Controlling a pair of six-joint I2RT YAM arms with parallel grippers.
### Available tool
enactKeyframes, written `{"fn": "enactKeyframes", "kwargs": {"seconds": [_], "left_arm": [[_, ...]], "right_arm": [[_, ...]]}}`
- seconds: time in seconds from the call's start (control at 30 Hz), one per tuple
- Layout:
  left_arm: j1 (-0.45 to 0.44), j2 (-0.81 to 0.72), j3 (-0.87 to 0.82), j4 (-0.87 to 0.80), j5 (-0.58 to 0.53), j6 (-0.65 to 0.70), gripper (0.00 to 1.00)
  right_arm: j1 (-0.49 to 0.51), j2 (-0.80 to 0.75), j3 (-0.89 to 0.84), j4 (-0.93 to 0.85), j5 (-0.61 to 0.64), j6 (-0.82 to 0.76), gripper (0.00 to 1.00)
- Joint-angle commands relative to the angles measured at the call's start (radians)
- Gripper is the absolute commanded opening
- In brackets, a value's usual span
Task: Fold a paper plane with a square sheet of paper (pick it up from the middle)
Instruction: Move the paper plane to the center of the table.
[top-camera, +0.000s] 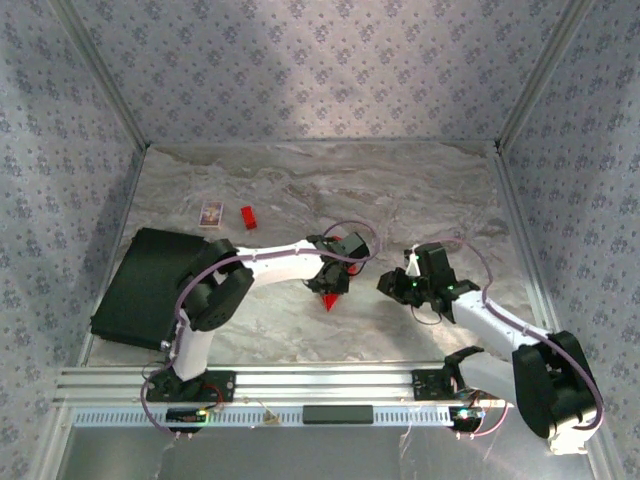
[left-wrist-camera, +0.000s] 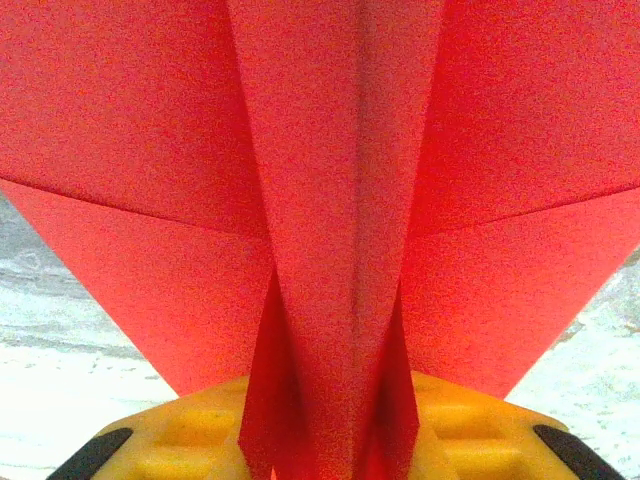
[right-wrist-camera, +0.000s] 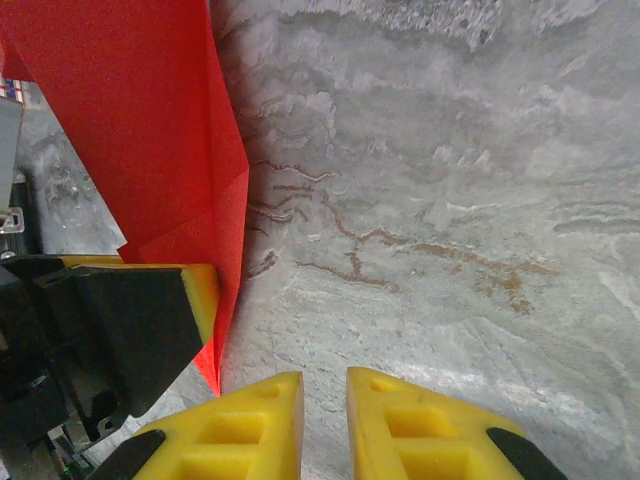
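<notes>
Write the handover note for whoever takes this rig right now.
Left gripper: the paper plane's centre fold sits between its fingers, near the middle of the table; whether it is gripped is unclear.
Right gripper: jaws a slit apart, empty, beside the plane.
Done: folded into a winged, pointed dart.
Left: likely only setting it down and releasing.

You're looking at matt, crisply creased red paper in the paper plane; the table looks smooth, marble-veined, slightly glossy.
</notes>
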Motion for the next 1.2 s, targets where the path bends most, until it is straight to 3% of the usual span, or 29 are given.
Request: {"fn": "enactKeyframes", "kwargs": {"seconds": [0.0, 0.4, 0.53, 0.87, 0.97, 1.03, 1.17], "left_arm": [[-0.012, 0.048, 0.021, -0.065, -0.008, -0.048, 0.31], [-0.014, -0.015, 0.057, -0.097, -0.019, -0.096, 0.31], [-0.015, -0.044, 0.055, -0.093, -0.025, -0.101, 0.41], [-0.017, -0.11, 0.044, -0.1, -0.031, -0.105, 0.43], [-0.019, -0.153, 0.03, -0.091, -0.044, -0.099, 0.43], [-0.026, -0.207, 0.007, -0.08, -0.098, -0.09, 0.42], [-0.06, -0.395, -0.136, 0.042, -0.33, -0.008, 0.45]], "right_arm": [[-0.018, -0.028, -0.018, -0.038, -0.017, -0.022, 0.2], [-0.063, -0.108, -0.011, -0.095, -0.024, -0.038, 0.23], [-0.069, -0.119, -0.006, -0.107, -0.019, -0.037, 0.23], [-0.078, -0.125, 0.007, -0.127, -0.013, -0.047, 0.27], [-0.093, -0.127, 0.04, -0.161, -0.001, -0.073, 0.32], [-0.103, -0.138, 0.078, -0.212, 0.038, -0.098, 0.36], [-0.133, -0.178, 0.184, -0.323, 0.175, -0.175, 0.43]]}}
